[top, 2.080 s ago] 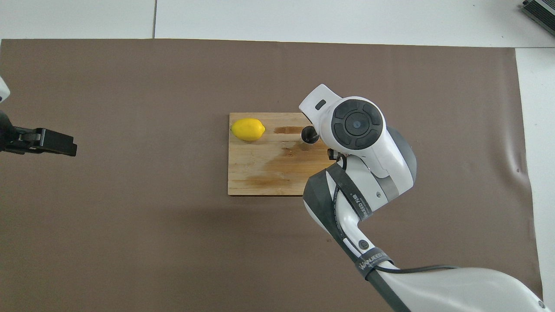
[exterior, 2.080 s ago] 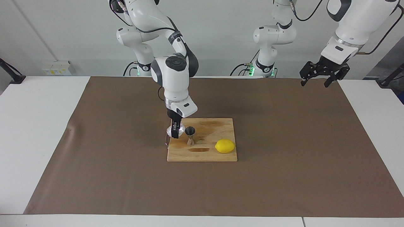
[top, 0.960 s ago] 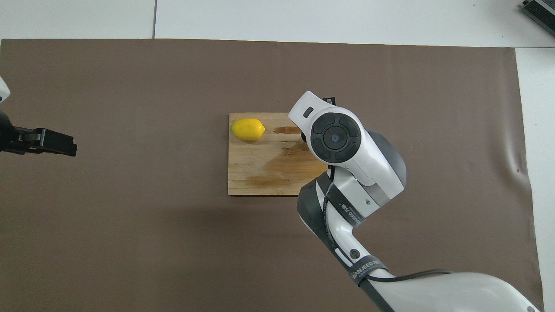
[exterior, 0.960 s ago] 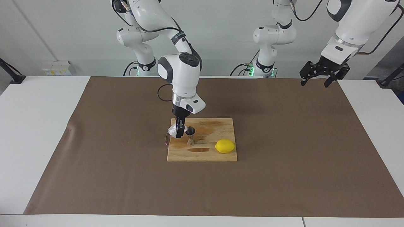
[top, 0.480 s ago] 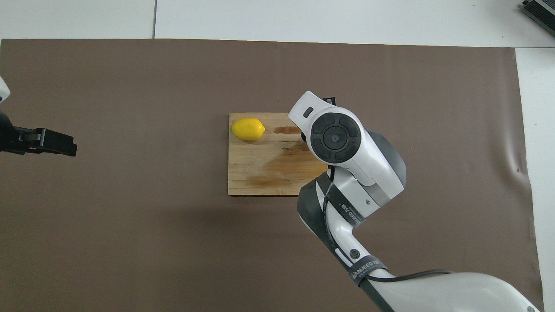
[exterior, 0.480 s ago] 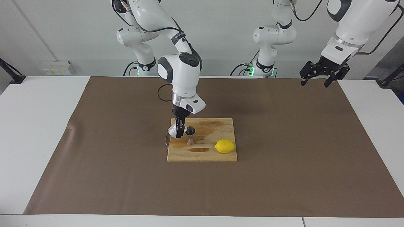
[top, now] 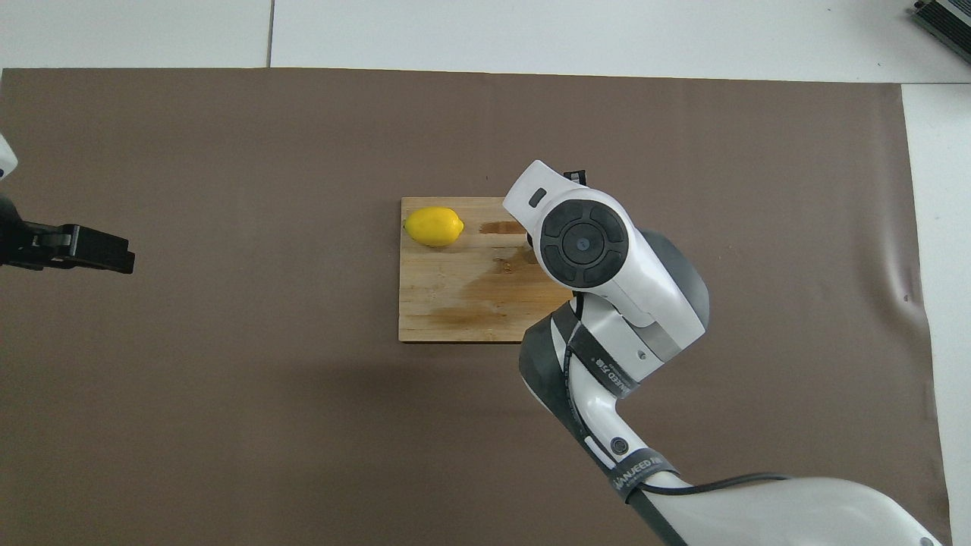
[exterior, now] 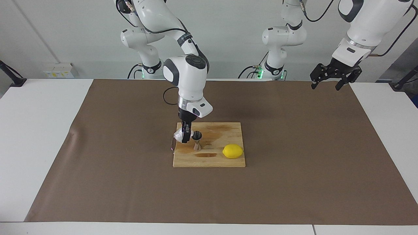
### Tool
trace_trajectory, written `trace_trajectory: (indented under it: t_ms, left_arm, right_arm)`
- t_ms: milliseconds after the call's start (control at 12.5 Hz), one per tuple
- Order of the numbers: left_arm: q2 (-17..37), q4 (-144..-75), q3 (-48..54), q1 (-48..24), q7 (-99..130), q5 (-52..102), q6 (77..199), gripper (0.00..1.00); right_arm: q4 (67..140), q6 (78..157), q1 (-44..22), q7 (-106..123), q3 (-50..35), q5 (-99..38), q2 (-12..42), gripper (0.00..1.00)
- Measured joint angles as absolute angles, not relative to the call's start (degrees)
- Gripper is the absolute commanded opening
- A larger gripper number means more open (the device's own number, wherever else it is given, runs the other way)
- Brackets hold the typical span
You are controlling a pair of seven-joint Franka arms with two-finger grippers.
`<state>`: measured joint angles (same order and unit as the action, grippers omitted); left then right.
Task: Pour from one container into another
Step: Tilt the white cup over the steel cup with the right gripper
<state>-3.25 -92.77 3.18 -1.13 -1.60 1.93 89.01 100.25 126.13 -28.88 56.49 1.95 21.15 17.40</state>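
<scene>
My right gripper point(exterior: 184, 136) is shut on the clear faceted glass cup point(exterior: 179, 135). It holds the cup tilted toward the steel hourglass jigger point(exterior: 197, 141), with the cup's rim close beside the jigger's top. The jigger stands upright on the wooden cutting board point(exterior: 228, 161), at the board's end toward the right arm. In the overhead view the right arm's wrist point(top: 580, 243) covers the cup, the jigger and the gripper. My left gripper point(exterior: 329, 78) waits, open and empty, high over the left arm's end of the mat; it also shows in the overhead view point(top: 76, 249).
A yellow lemon point(exterior: 233, 151) lies on the cutting board point(top: 455, 303) toward the left arm's end, also in the overhead view point(top: 433, 226). Dark wet stains mark the board. A brown mat point(exterior: 294, 156) covers the table.
Since two seconds ago my right arm has moved only slightly over the board and turned the cup a little beside the jigger. In the last second almost nothing has moved. The left arm has stayed still.
</scene>
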Motion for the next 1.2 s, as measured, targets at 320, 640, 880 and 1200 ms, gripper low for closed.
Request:
trace_trajectory:
  t_ms: [320, 640, 880, 1200]
  left_arm:
    - [-3.3, -92.8, 3.2, -1.1, -1.6, 1.9, 89.0, 1.0]
    - [-3.3, -92.8, 3.2, -1.1, -1.6, 1.9, 89.0, 1.0]
    - [-3.3, -92.8, 3.2, -1.1, -1.6, 1.9, 89.0, 1.0]
    - [-3.3, -92.8, 3.2, -1.1, -1.6, 1.9, 89.0, 1.0]
  right_arm:
    - [100.2, 126.1, -28.9, 56.5, 1.9, 21.4, 17.4, 0.26]
    - [100.2, 126.4, -28.9, 56.5, 2.0, 21.4, 17.4, 0.26]
    - [100.2, 127.1, -28.9, 55.9, 2.0, 21.3, 17.4, 0.26]
    - [100.2, 128.4, -28.6, 54.6, 2.0, 19.1, 17.4, 0.26]
